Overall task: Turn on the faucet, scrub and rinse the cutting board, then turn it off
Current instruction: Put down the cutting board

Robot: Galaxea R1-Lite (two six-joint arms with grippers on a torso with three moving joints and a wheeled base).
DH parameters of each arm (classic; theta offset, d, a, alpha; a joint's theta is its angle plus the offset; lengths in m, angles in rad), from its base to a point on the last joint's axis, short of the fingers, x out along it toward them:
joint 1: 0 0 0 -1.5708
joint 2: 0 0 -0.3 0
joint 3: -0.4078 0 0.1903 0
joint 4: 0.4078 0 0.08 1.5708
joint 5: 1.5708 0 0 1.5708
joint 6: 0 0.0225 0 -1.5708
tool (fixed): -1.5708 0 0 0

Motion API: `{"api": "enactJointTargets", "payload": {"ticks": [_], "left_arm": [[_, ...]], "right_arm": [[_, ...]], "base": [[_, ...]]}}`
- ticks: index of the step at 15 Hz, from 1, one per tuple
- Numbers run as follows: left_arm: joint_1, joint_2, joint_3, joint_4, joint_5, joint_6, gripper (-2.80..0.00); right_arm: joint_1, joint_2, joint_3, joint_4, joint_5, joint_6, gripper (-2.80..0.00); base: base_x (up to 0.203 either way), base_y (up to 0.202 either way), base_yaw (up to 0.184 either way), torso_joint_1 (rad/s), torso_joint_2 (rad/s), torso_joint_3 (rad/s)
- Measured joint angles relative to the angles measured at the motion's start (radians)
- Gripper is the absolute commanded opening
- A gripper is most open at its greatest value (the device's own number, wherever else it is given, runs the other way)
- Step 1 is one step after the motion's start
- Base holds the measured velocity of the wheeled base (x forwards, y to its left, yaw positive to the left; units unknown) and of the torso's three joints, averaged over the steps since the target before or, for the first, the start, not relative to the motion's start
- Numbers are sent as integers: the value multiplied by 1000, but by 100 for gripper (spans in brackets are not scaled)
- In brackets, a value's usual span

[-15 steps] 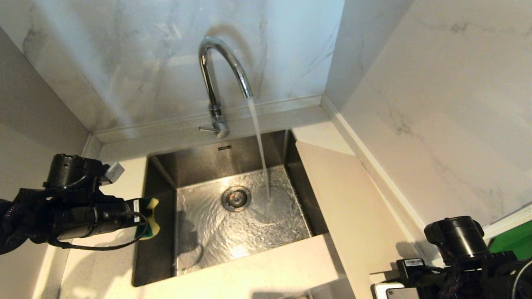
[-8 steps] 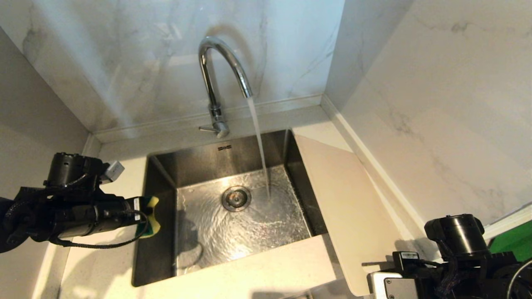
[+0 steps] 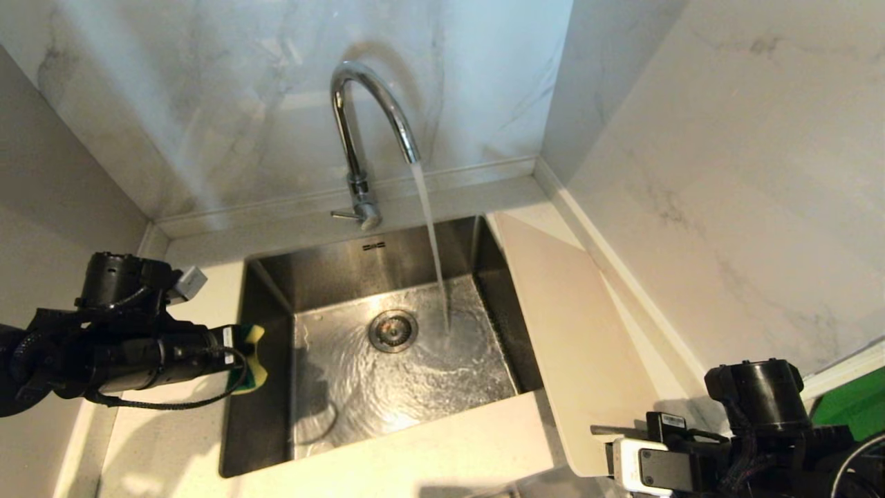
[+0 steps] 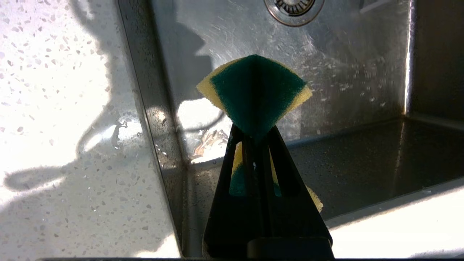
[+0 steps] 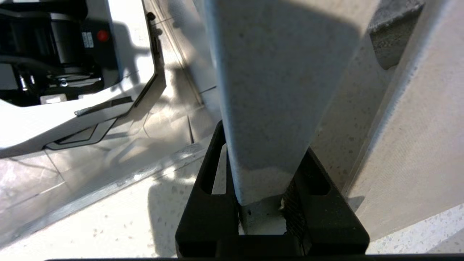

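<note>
Hard bright light casts sharp arm shadows and glare on the wet sink (image 3: pixel 387 443)

The faucet (image 3: pixel 366 131) is a tall shiny chrome tap with an arched spout, standing upright on the ledge behind the sink (image 3: pixel 387 277). Its thin side lever sticks out at the base. It is on: water (image 3: pixel 432 242) runs from the spout into the basin, just beside the drain. The cutting board (image 3: pixel 574 332) is a large thin cream-white plastic sheet with rounded corners. It lies lengthwise along the counter to the right of the sink, tilted, with its near short edge raised.
</note>
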Motion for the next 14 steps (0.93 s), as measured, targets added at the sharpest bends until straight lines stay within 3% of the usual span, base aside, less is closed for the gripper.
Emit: {"api": "enactJointTargets", "payload": {"ticks": [14], "left_arm": [[10,16,-1,-1,-9,1,-280]], "right_arm": [[-8,68,36,-27,-20,-5,-280]], "base": [[0,0,0,0,0,0]]}}
